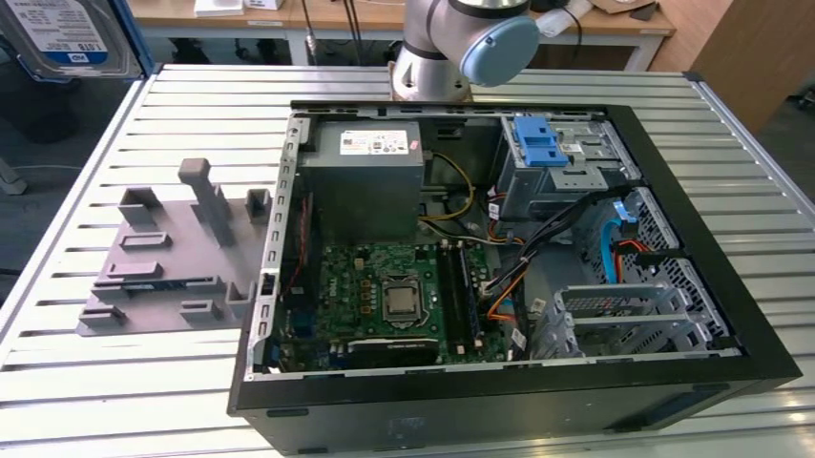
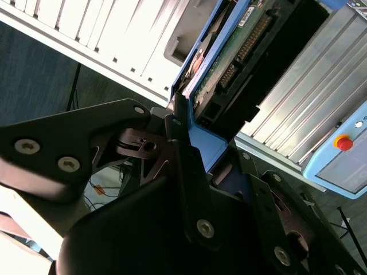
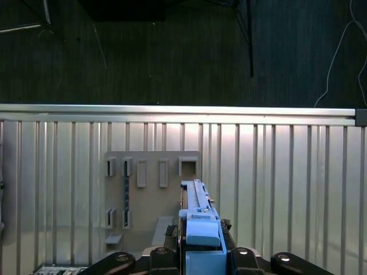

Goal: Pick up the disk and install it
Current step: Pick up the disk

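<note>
While the disk point(image 3: 195, 200) is clamped in the gripper point(image 3: 199, 240) above the holder point(image 3: 150, 197), pick-up is judged done and installation in the case point(image 1: 446, 405) beside it not yet begun.

The disk point(image 1: 79, 36) was cut off at the exterior view's far left corner, and the arm point(image 1: 449, 43) by that picture's top edge.
</note>
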Robot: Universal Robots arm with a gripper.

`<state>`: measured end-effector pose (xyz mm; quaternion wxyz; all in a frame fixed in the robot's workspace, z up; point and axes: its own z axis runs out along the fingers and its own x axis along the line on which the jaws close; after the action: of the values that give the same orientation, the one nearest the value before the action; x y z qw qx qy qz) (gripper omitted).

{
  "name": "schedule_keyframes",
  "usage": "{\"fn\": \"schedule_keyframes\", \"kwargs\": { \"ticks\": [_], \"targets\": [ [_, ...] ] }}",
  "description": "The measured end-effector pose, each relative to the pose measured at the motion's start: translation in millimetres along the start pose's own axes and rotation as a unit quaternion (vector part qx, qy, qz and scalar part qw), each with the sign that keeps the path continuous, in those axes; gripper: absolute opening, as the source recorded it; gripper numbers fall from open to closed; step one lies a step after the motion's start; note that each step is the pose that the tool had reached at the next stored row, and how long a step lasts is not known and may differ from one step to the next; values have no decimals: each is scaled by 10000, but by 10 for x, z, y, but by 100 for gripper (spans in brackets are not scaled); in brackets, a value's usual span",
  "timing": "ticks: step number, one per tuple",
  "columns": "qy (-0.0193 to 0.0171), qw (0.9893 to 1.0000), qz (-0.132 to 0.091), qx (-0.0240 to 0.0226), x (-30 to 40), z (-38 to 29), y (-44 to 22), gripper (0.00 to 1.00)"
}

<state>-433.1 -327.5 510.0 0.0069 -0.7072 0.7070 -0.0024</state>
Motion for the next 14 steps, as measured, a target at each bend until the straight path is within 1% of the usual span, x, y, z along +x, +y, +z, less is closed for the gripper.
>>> {"fn": "schedule_keyframes", "kwargs": {
  "ticks": [4, 10, 14],
  "targets": [
    [0, 10000, 0, 0, 6, -1, 1, 36],
    [0, 10000, 0, 0, 79, -1, 0, 36],
    [0, 10000, 0, 0, 113, -1, 0, 36]
  ]
}}
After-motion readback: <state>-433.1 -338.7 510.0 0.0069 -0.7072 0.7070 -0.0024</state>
